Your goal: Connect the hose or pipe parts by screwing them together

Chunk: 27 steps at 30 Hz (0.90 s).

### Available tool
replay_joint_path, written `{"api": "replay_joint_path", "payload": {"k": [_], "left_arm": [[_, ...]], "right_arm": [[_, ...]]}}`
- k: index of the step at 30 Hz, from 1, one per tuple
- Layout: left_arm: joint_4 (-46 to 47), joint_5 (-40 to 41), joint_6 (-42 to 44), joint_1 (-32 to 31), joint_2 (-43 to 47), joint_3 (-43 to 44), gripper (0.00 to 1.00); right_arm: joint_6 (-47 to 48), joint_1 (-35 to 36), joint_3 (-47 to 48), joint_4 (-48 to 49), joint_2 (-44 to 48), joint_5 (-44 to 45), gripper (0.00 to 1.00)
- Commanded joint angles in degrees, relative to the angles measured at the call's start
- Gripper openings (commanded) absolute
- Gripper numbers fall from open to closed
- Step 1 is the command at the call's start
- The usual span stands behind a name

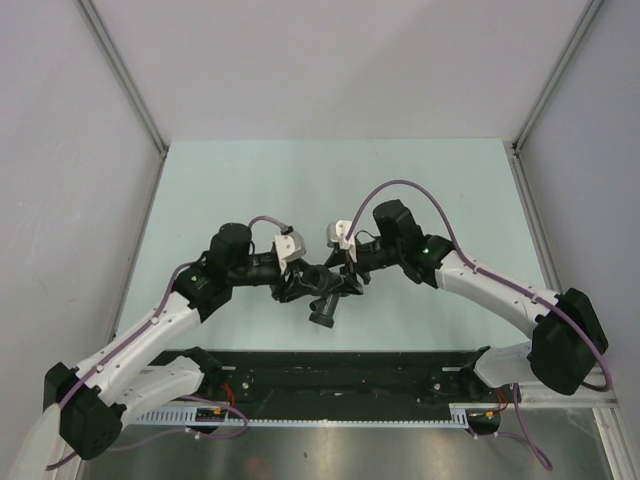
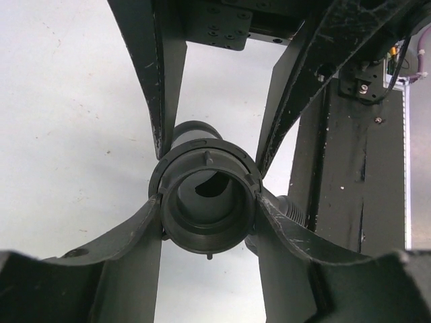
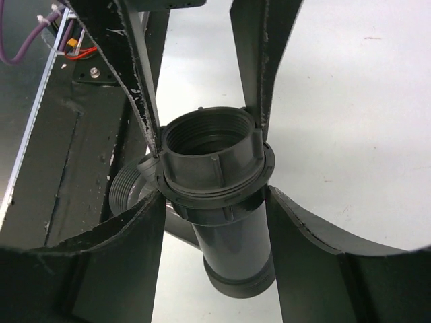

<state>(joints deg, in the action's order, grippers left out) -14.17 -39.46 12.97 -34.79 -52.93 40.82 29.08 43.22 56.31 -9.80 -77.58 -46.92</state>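
- Currently both arms are meeting over the middle of the pale green surface (image 1: 250,190), wrists facing each other, just beyond the black base plate (image 1: 330,370) at the near edge.
- The left fingers (image 2: 128,242) are clamping the Y-shaped pipe fitting (image 3: 232,235) at its ribbed collar (image 3: 212,171), one fingertip pressing on each side of the round mouth.
- The right fingers (image 3: 316,242) are gripping the same fitting from the opposite direction, closing on the flange just under the collar (in the left wrist view they are coming in from the top and touching the ring's upper shoulders).
- The fitting is hanging between the two pairs of fingers with the collar end uppermost. Both wrist cameras are looking into its mouth, and inner threads are showing in the right wrist view.
- Its main tube is angling down and toward the near edge in the top view.
- Its side branch (image 3: 128,188), ribbed at the end, is sticking out toward the base plate side.
- Whether the collar is a separate piece or part of the fitting is not showing clearly.
- A purple cable (image 1: 400,185) is arching over the right wrist.
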Motion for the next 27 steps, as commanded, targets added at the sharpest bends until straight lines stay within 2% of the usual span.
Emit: {"api": "replay_joint_path", "payload": {"k": [1,4,7,9,12,13,16,21,27], "left_arm": [[3.8,1.57,4.54,0.24,-0.42,3.83,0.0],[5.29,2.46,-0.9,2.34,-0.34,3.83,0.0],[8.28,1.85,-6.79,4.37,0.19,2.52,0.0],[10.64,1.23,-10.14,5.51,0.19,1.55,0.0],[13.98,-0.69,-19.01,8.58,0.46,0.15,0.0],[16.52,-1.75,-24.52,10.86,0.8,-0.56,0.0],[24.35,-5.61,-35.16,14.56,2.47,-4.16,0.0],[26.83,-8.08,-43.54,15.36,3.71,-4.61,0.0],[26.83,-11.07,-52.08,15.8,3.44,-3.03,0.0]], "right_arm": [[-8.24,-1.82,3.54,2.95,3.3,0.24,0.37],[-9.65,-2.18,3.45,2.33,4.54,3.75,0.59],[-10.8,-1.74,3.19,2.68,5.95,6.83,0.71],[-11.85,-1.13,2.75,3.47,7.61,11.39,0.73],[-10.28,-0.95,0.91,4.7,10.33,13.69,0.75],[-9.4,-0.95,-0.14,5.58,11.13,14.13,0.77],[-5.71,-0.86,-5.92,12.42,14.56,16.15,0.87],[-0.71,-0.16,-10.52,21.91,16.59,18.61,0.89],[2.73,2.21,-10.61,26.23,14.83,19.94,0.89]]}}
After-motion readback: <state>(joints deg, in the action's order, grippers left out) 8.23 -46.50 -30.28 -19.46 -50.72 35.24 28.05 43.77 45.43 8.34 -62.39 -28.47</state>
